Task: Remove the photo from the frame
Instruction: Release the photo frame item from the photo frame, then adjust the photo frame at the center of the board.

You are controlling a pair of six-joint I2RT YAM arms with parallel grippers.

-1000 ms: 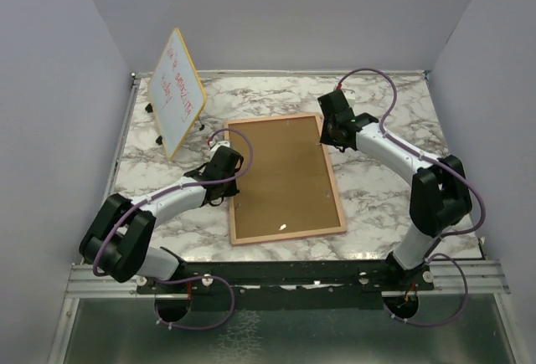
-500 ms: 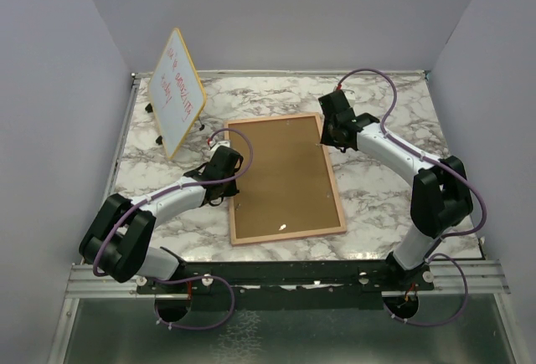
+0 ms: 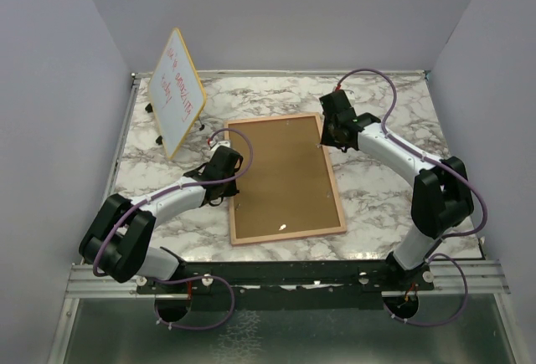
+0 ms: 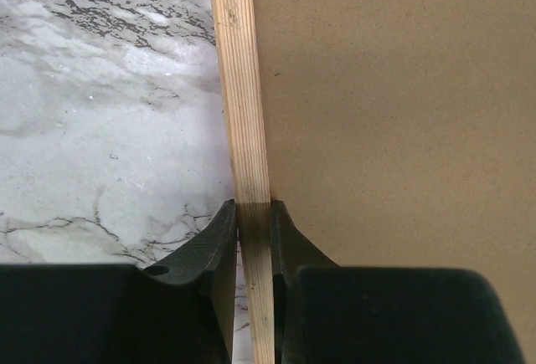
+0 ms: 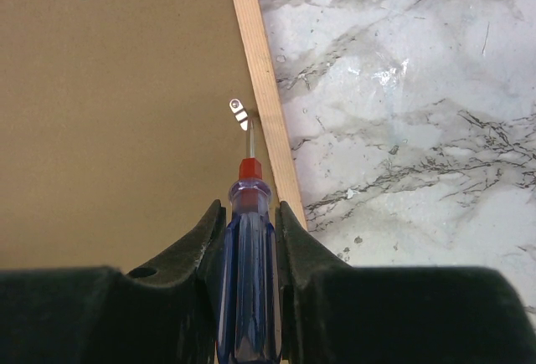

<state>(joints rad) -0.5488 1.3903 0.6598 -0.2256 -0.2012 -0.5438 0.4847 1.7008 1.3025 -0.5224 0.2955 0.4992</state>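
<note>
Frame (image 4: 241, 88) edge between left gripper (image 4: 254, 216) fingers

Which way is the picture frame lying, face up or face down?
Face down. The frame lies flat with its brown back and a metal clip facing up.

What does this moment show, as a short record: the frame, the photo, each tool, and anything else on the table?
frame: face down on the table, brown back up
photo: not visible
left tool: clamped on the frame's left edge
right tool: holds a screwdriver, tip at a metal clip by the frame's right edge
other: whiteboard propped at far left
</note>
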